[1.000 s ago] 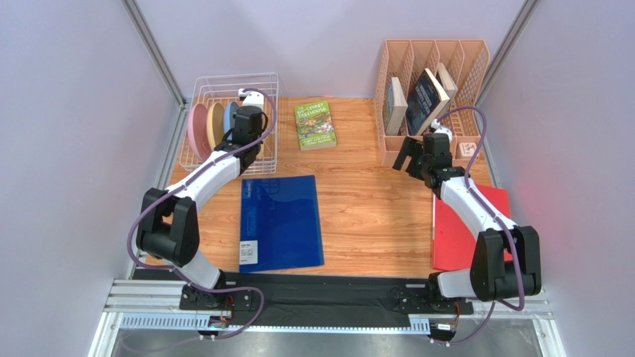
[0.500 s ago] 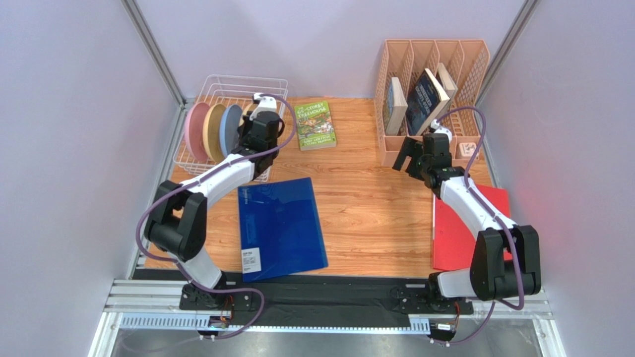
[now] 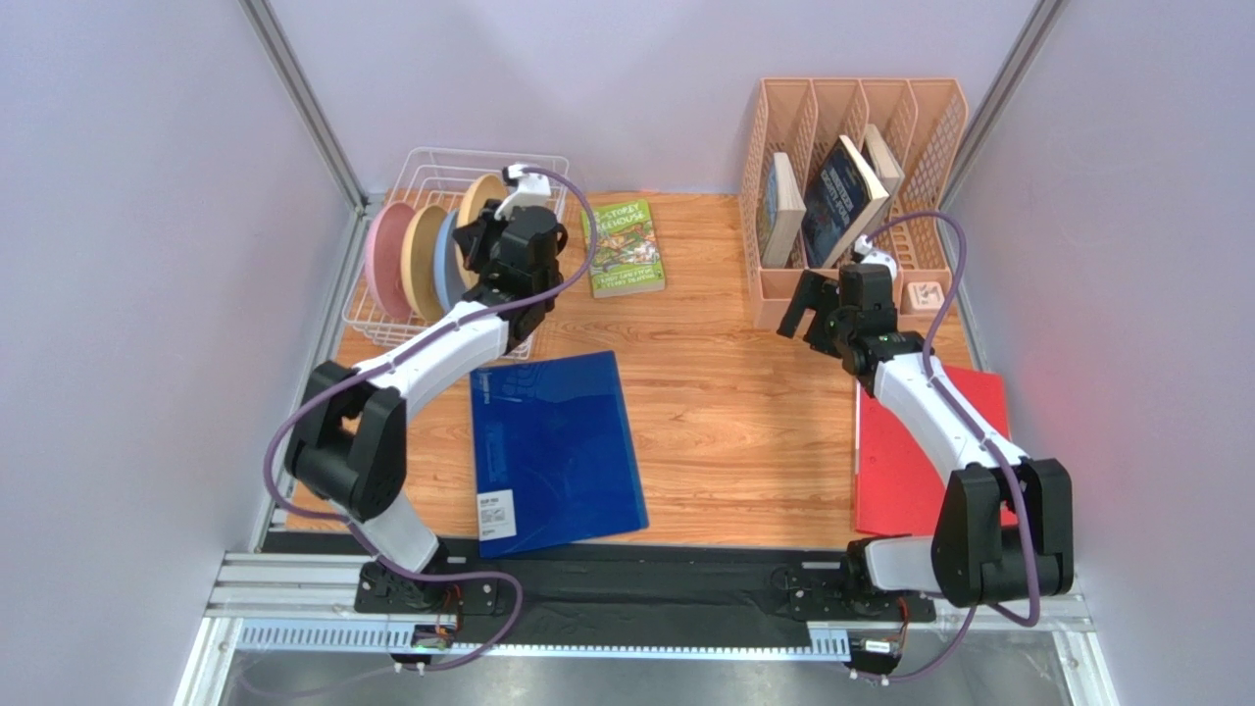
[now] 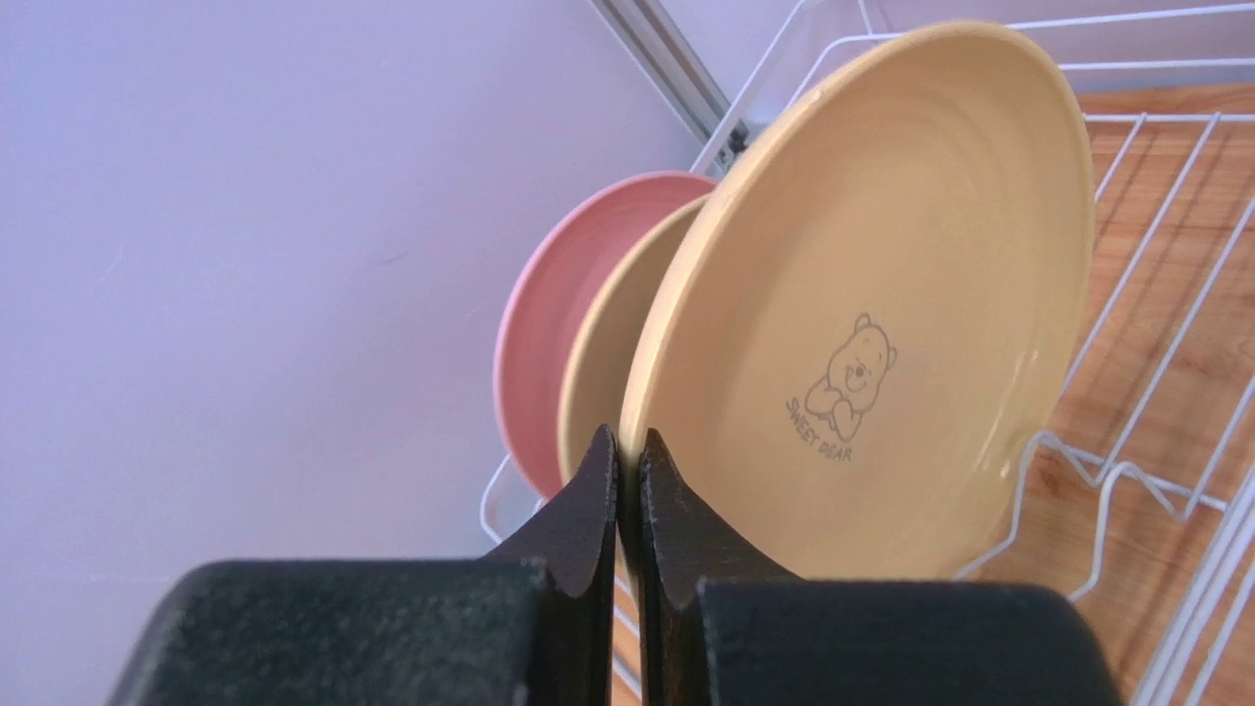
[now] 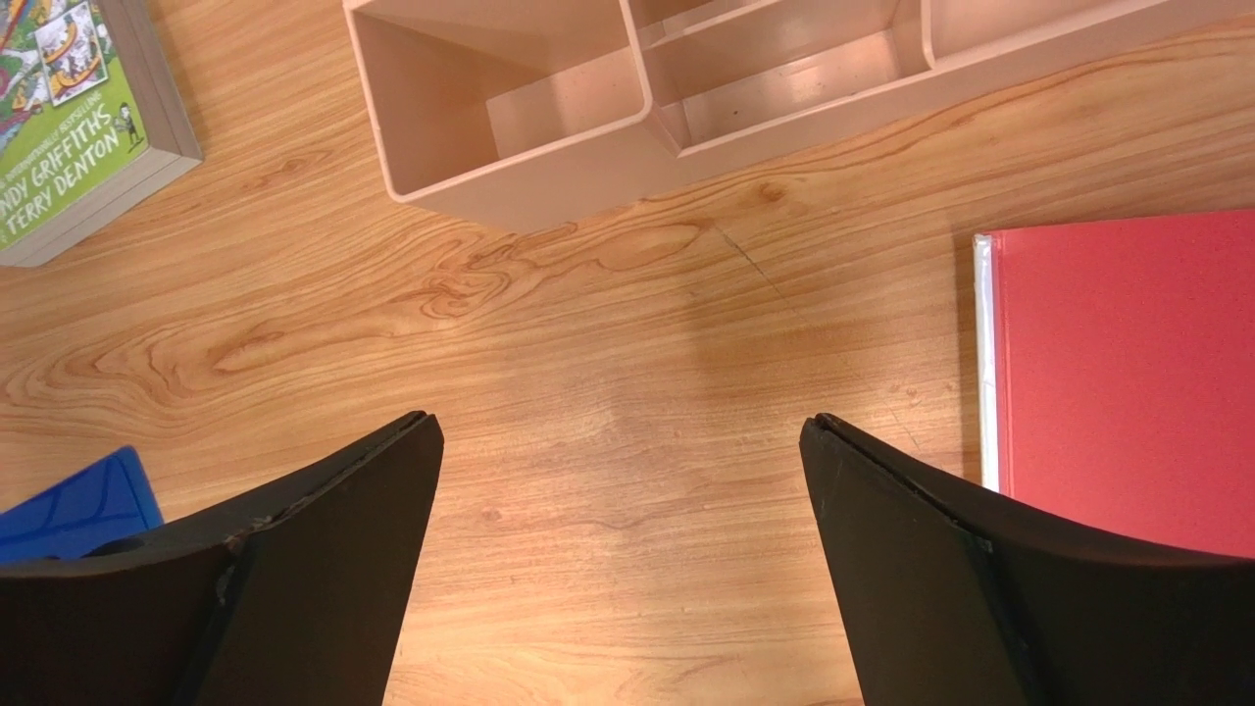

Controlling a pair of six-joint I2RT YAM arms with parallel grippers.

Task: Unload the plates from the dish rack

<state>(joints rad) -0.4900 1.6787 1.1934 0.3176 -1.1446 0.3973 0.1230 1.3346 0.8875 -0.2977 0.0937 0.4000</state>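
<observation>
Far-L corner of table: dish rack [image 3: 442,153] w/ pink plate [image 3: 386,253], tan plate [image 3: 424,253] & blue plate [image 3: 450,268] upright on edge. L jaws pinch rim of 4th, the yellow plate [image 4: 884,294] w/ bear mark, tilted at rack's R side. Mid: blue folder [image 3: 557,441], green book [image 3: 623,246]. R jaws spread wide, holding nothing, above bare wood betw. peach organiser [image 5: 501,191] & red folder [image 5: 1134,368].

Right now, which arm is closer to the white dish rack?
Left. The left gripper is at the dish rack, shut on a yellow plate's rim. The right gripper hangs open far off, beside the peach file holder.
</observation>
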